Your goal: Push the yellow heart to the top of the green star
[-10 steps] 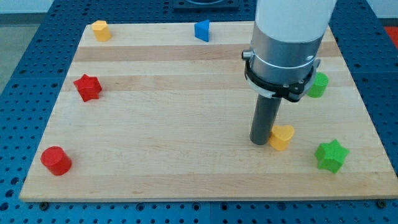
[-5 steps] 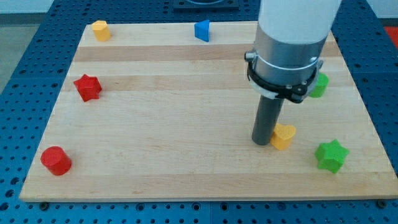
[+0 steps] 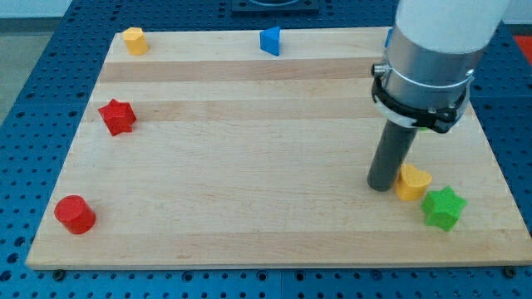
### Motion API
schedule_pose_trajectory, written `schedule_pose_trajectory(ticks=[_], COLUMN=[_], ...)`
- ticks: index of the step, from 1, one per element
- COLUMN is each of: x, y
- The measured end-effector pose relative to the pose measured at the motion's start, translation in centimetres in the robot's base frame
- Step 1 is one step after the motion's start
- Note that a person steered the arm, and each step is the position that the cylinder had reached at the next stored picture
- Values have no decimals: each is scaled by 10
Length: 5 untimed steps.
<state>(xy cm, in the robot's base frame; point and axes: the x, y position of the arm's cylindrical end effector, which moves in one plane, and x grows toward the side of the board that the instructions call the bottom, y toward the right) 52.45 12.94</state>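
The yellow heart [image 3: 411,182] lies near the board's lower right, just up and left of the green star [image 3: 442,208], touching it or nearly so. My tip [image 3: 381,186] rests on the board right against the heart's left side. The arm's wide body hangs above and hides the board behind it.
A red star [image 3: 117,116] lies at the left, a red cylinder [image 3: 75,214] at the lower left, a yellow block [image 3: 134,40] at the top left and a blue block [image 3: 270,40] at the top middle. A green block behind the arm is almost fully hidden.
My tip has moved to the right and slid the yellow heart right, up to the green star. The star has not moved. The green block at the right is now hidden by the arm.
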Motion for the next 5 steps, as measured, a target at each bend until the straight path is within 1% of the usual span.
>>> schedule_pose_trajectory(ticks=[2,4,5], x=[14,8,8], y=[-3,28,31])
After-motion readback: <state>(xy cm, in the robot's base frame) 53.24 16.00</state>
